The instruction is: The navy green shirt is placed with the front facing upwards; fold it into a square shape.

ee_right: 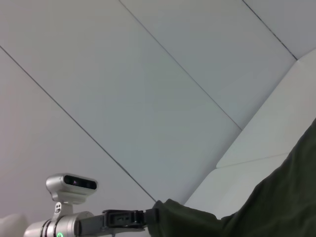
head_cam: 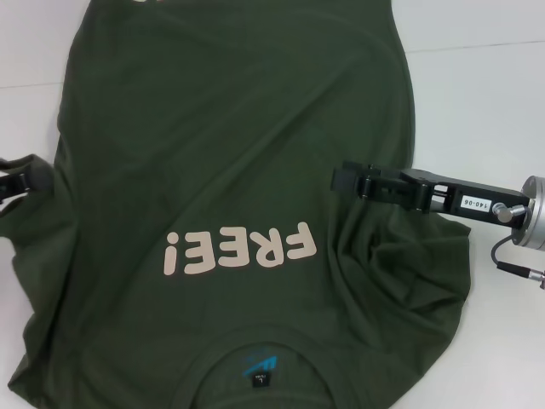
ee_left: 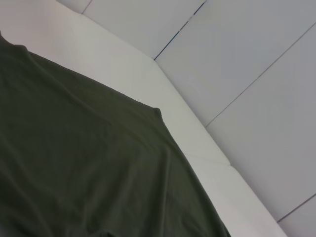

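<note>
I've got the navy green shirt spread on the white tabletop, lettering up. My right end effector is open at its right-side fabric; my left end effector grips the opposite edge.

Black end effector (silver wrist; label)
</note>
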Controlling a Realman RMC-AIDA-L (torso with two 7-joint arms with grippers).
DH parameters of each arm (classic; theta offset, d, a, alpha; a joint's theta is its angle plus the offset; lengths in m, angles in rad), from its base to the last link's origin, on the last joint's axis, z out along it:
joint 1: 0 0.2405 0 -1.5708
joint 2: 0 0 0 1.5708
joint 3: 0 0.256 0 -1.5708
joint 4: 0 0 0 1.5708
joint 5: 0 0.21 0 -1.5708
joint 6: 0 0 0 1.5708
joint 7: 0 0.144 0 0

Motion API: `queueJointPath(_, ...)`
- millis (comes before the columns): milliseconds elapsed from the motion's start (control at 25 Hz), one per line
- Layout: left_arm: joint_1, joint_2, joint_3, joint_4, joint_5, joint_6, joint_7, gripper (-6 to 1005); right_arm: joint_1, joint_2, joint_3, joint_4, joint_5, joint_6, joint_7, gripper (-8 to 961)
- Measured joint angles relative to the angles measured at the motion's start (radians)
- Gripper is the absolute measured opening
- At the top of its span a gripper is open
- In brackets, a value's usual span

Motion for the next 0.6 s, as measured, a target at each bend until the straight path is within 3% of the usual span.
queueJointPath(240,-0.021,-0.024,0.01,-0.057,-0.001,-0.074,0.018,35,0.0,0.0,0.0,0.002,0.0,0.0,-0.003,913)
queueJointPath(280,-0.025,-0.037,0.016,-0.063,-0.003,-0.097,0.023,35,-0.001,0.001,0.0,0.002,0.0,0.0,-0.003,913)
queueJointPath(600,-0.031,-0.064,0.025,-0.104,-0.011,-0.144,0.041,35,-0.006,0.001,0.0,0.002,0.0,0.0,-0.001,913)
